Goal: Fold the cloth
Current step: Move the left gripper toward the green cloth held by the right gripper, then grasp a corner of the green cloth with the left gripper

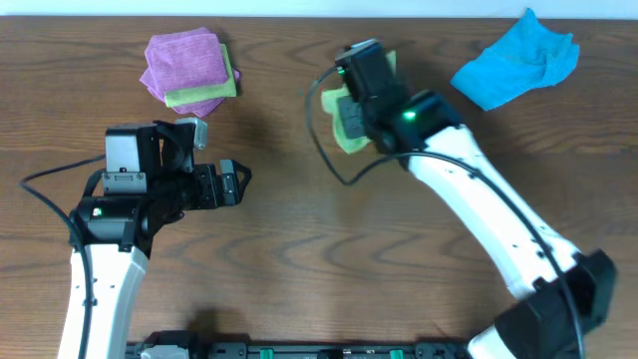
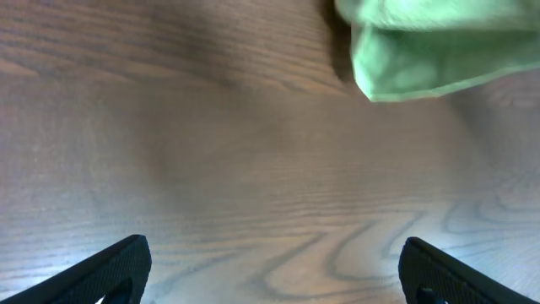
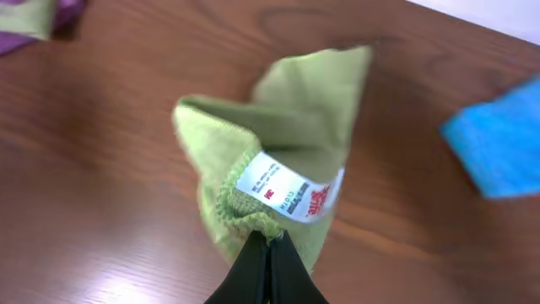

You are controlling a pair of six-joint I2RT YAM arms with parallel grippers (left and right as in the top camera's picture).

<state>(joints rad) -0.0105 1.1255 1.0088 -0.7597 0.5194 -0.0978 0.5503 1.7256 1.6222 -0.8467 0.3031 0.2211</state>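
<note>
The yellow-green cloth (image 1: 351, 128) hangs bunched from my right gripper (image 1: 357, 105) at the back middle of the table, mostly hidden under the wrist in the overhead view. In the right wrist view my right gripper (image 3: 268, 241) is shut on a corner of the cloth (image 3: 278, 135) beside its white label, and the cloth hangs in loose folds. My left gripper (image 1: 235, 182) is open and empty at the left, well apart from the cloth. The left wrist view shows its fingers (image 2: 274, 270) wide apart over bare wood, with the cloth (image 2: 430, 46) at the top right.
A stack of purple cloths with a small green one between them (image 1: 189, 72) lies at the back left. A bright blue cloth (image 1: 516, 62) lies crumpled at the back right, also in the right wrist view (image 3: 498, 139). A black cable (image 1: 329, 150) loops beside the right wrist.
</note>
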